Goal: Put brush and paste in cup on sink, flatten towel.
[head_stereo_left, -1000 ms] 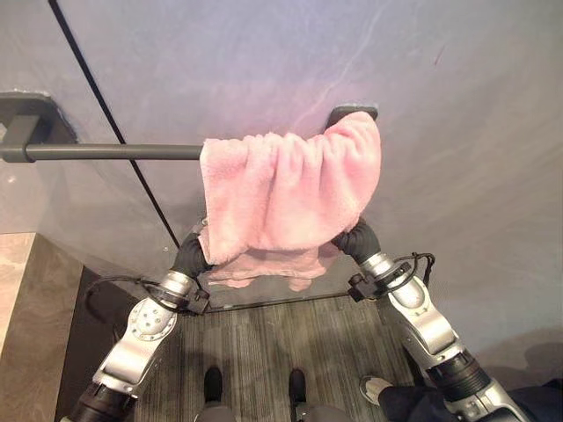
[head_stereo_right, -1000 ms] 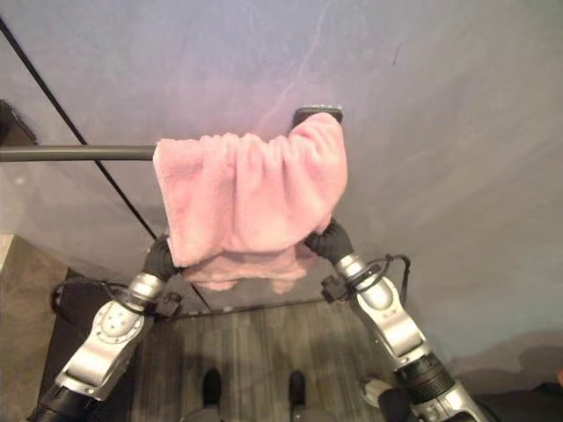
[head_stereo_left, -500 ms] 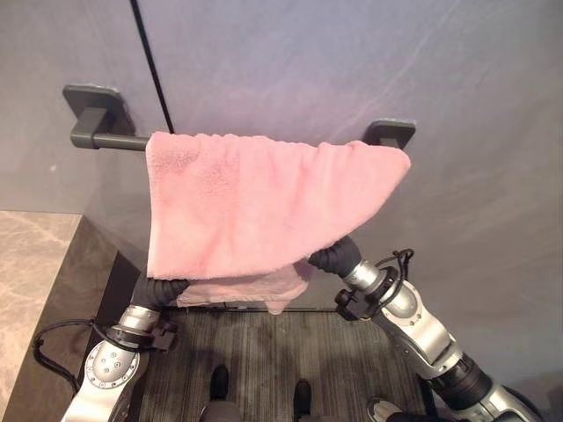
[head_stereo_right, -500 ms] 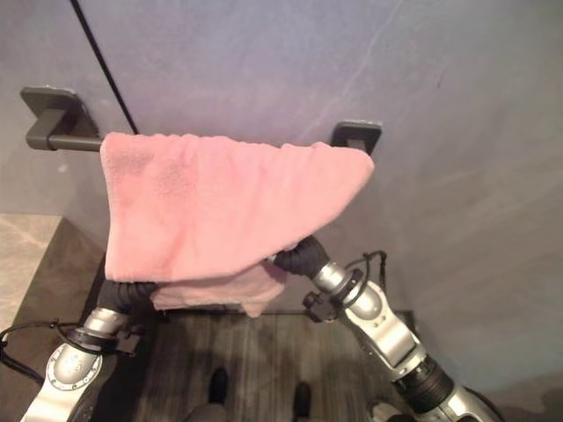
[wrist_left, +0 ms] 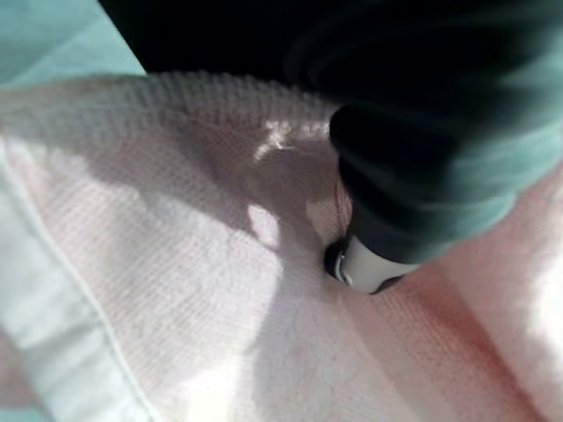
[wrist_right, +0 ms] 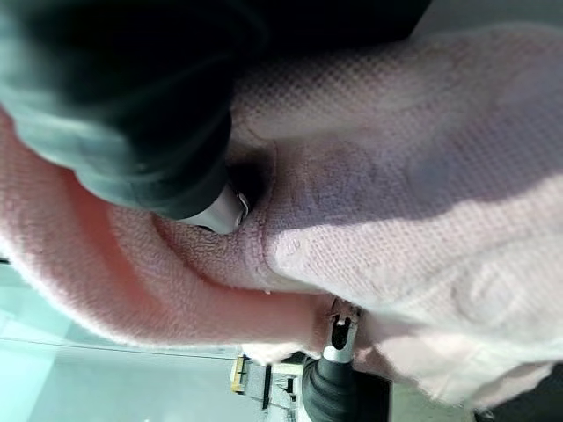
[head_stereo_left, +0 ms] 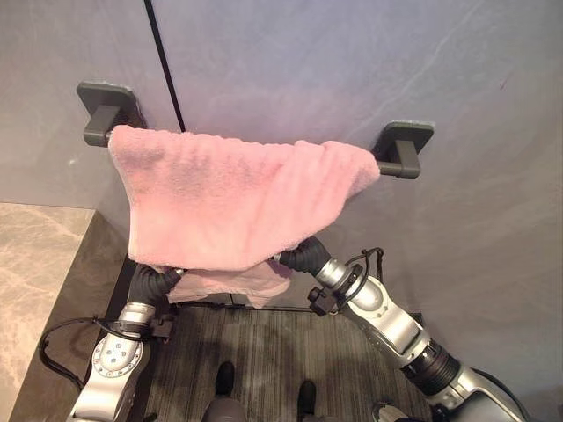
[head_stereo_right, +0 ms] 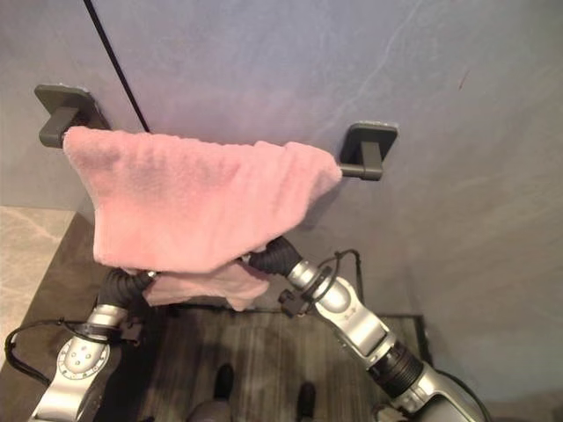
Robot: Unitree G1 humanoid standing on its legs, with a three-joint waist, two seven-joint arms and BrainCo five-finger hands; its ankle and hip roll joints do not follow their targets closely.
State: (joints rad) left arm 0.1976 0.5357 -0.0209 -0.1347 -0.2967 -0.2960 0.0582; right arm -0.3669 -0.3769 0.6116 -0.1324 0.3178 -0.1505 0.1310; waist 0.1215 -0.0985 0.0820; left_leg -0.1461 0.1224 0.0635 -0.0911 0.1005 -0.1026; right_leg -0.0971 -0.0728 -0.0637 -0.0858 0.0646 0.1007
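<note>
A pink towel point(head_stereo_left: 237, 202) hangs over a dark grey wall bar, spread from the left bracket point(head_stereo_left: 104, 110) almost to the right bracket point(head_stereo_left: 403, 145). Its lower edge sags and bunches in the middle. My left hand point(head_stereo_left: 149, 283) reaches up under the towel's lower left part, and the cloth covers it past the dark wrist cover. My right hand point(head_stereo_left: 303, 255) goes in under the lower middle of the towel in the same way. Up close, pink cloth lies folded against the left hand point(wrist_left: 422, 176) and against the right hand point(wrist_right: 141, 123).
A beige marble counter point(head_stereo_left: 35, 264) stands at the left, close to my left arm. The grey wall behind has a dark vertical seam point(head_stereo_left: 167, 70). Striped dark flooring point(head_stereo_left: 264, 352) lies below the towel.
The towel, bunched at the bar's right end a second ago, is now spread left to the left bracket and is off the right one. Both arms moved left; the camera shifted too.
</note>
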